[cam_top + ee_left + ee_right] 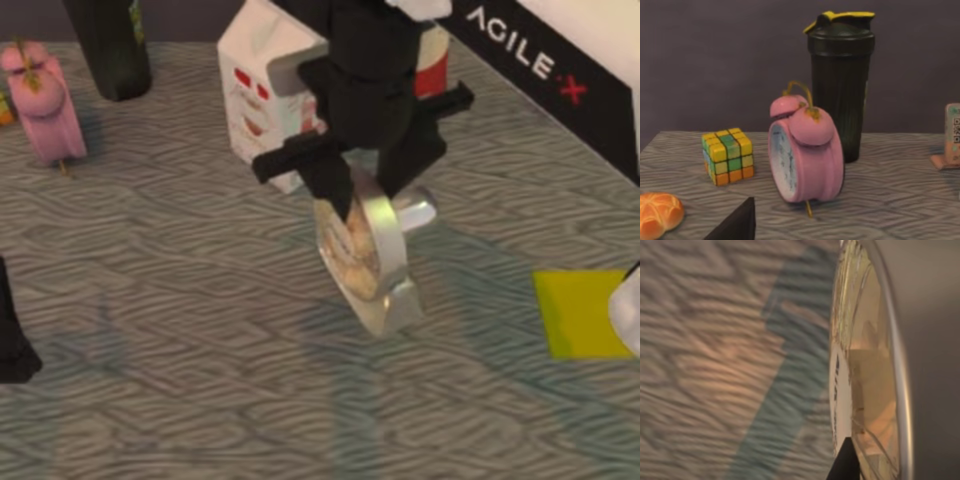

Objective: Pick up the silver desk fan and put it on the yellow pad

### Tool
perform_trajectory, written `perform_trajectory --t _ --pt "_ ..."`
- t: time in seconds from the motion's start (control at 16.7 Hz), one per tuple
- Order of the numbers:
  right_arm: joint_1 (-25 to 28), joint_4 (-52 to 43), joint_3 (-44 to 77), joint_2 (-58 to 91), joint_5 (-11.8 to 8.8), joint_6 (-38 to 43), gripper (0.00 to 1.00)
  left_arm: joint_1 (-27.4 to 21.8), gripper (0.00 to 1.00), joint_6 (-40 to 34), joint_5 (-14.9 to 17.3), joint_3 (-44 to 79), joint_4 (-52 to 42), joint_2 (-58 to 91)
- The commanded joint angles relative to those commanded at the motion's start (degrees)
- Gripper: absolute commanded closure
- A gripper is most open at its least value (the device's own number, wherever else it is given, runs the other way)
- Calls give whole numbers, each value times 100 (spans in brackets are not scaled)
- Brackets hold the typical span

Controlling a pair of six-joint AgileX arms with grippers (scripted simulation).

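My right gripper is shut on the silver desk fan near the middle of the table, its fingers pinching the upper rim of the round head. The fan hangs tilted, tan-gold face toward the left, rear stub pointing right, wedge base lowest; its shadow suggests it is off the table. In the right wrist view the disc face is in the right part of the frame beside one dark fingertip. The yellow pad lies flat at the right edge, well right of the fan. My left gripper is parked at the left edge.
A white carton and a red-and-white can stand just behind the fan. At the back left are a pink alarm clock, a black shaker bottle, a colour cube and a bun. A pale object overlaps the pad's right edge.
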Motion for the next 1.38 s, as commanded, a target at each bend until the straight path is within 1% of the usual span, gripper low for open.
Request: perform_trajectory --t 0.12,0.3,0.54,0.72,0.9,1.08,1.2,1.38 --pt "-121 -35 -294 -199 -113 -426 100 0 0 0 0 0 0 0" --pt "-423 -47 -967 -661 -316 -1514 100 0 0 0 0 0 0 0" --pt "-981 137 -2118 -1481 -523 -3595 100 0 0 0 0 0 0 0" --pt "-1459 461 -3066 -2162 -569 -5217 100 0 0 0 0 0 0 0" --pt "-1943 900 -4008 -2802 -499 -6662 100 0 0 0 0 0 0 0" --pt "-2390 1383 -4867 -3332 -330 -7949 100 0 0 0 0 0 0 0" --pt "-2636 1677 -5335 -3595 -191 -8610 100 0 0 0 0 0 0 0" --pt "-2880 1995 -5799 -3836 -16 -9230 100 0 0 0 0 0 0 0"
